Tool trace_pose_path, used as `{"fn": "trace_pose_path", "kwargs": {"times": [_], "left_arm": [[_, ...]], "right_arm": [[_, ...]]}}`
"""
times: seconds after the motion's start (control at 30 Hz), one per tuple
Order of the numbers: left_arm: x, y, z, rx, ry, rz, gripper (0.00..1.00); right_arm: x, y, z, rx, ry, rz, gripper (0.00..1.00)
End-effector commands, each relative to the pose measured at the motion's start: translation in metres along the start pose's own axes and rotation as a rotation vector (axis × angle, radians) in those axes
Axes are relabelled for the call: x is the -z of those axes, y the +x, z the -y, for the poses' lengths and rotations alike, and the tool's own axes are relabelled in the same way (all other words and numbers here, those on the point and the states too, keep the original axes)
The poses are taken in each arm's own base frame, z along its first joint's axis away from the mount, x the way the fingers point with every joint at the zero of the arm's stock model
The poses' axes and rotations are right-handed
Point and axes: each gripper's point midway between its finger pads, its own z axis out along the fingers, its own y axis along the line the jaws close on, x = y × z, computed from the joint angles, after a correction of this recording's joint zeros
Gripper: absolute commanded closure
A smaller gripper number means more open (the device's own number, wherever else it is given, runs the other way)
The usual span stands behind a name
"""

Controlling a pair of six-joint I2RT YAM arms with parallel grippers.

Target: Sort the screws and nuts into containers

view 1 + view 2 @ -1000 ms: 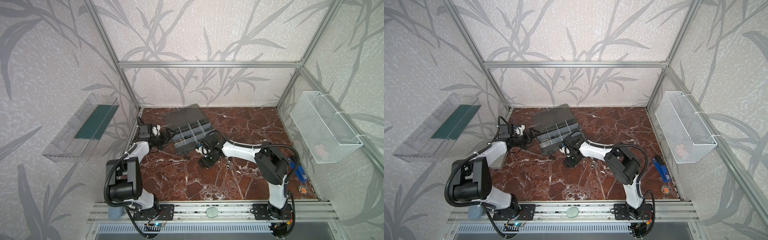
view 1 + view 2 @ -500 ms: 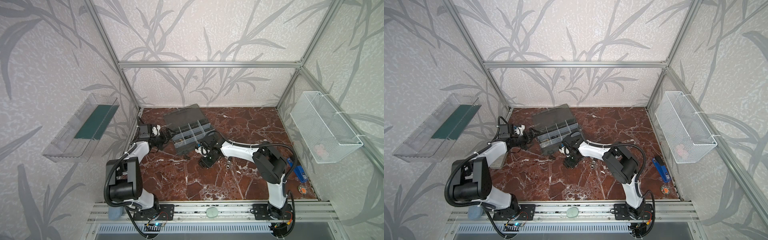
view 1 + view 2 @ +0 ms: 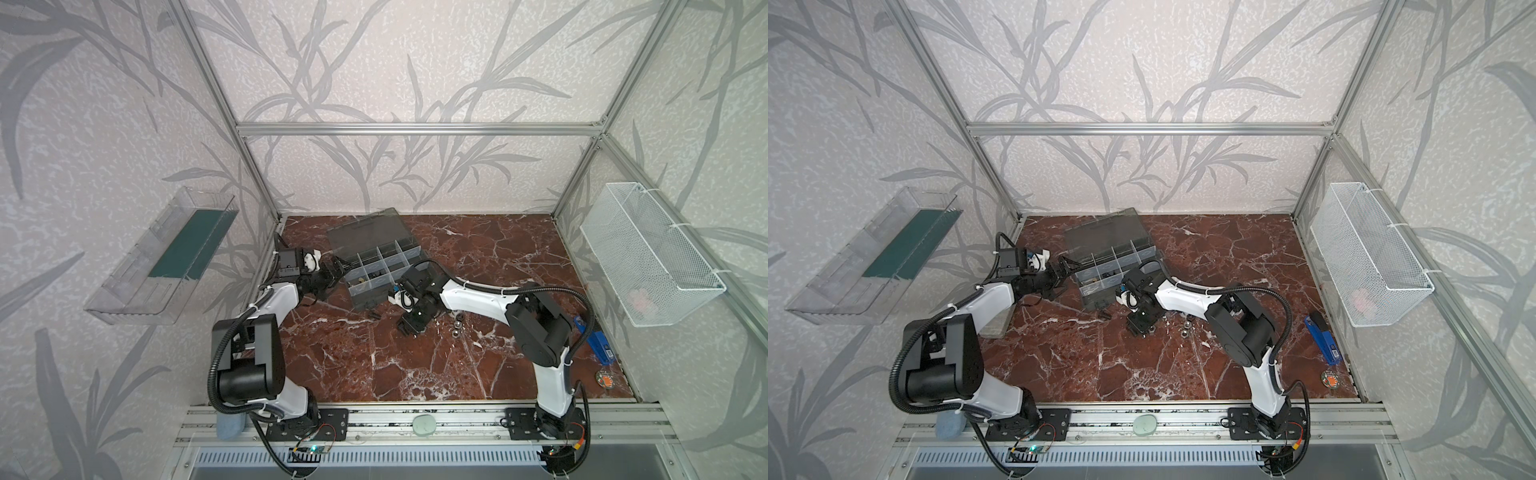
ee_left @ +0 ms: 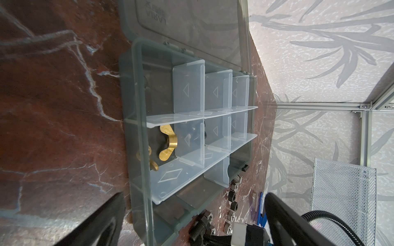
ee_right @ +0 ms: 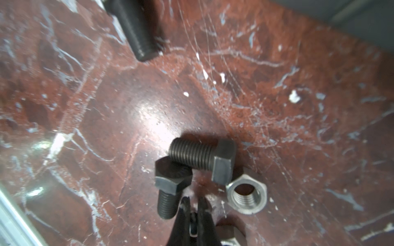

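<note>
Status, left side: left gripper (image 3: 338, 266) has not moved in the last second. Its jaws are spread wide and empty, at the left end of the organizer case (image 3: 356, 296). Case is open, lid folded back. Left wrist view shows what the top views barely resolve: brass wing nuts (image 4: 168, 142) already sitting in one of the cells (image 4: 216, 93).

Centre: right gripper (image 3: 409, 326) is what changed. Jaws went from partly open to nearly closed, tips down at the table (image 3: 415, 365) just in front of the case. Top views hide the tips. Right wrist view shows them closed on a small dark thing, in the gap between a black screw (image 5: 168, 191) and a silver nut (image 5: 246, 196). A second screw (image 5: 200, 157) lies across the first. I read it as a missed pick or a closed-finger nudge; nothing is heading to a cell yet.

Right of it: more loose nuts (image 3: 455, 330) on the table, unsorted.
</note>
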Motion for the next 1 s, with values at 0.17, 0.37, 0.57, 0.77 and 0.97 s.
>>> {"fn": "trace_pose_path", "kwargs": {"times": [0.17,0.37,0.57,0.77,0.97], "left_arm": [[0.002,0.001,0.0,0.008,0.006,-0.001,0.0],[0.001,0.001,-0.001,0.008,0.007,-0.004,0.0],[0.002,0.001,0.0,0.006,0.01,0.001,0.01],[0.002,0.002,0.0,0.012,0.015,0.002,0.01],[0.001,0.002,0.0,0.011,0.017,0.001,0.01]], "right_arm": [[0.068,-0.056,-0.001,0.064,-0.044,0.173,1.0],[0.088,-0.104,0.007,0.117,-0.009,0.299,1.0],[0.095,-0.156,0.021,0.151,0.081,0.451,1.0],[0.091,-0.198,0.032,0.156,0.127,0.568,1.0],[0.075,-0.221,0.046,0.135,0.17,0.664,1.0]]}}
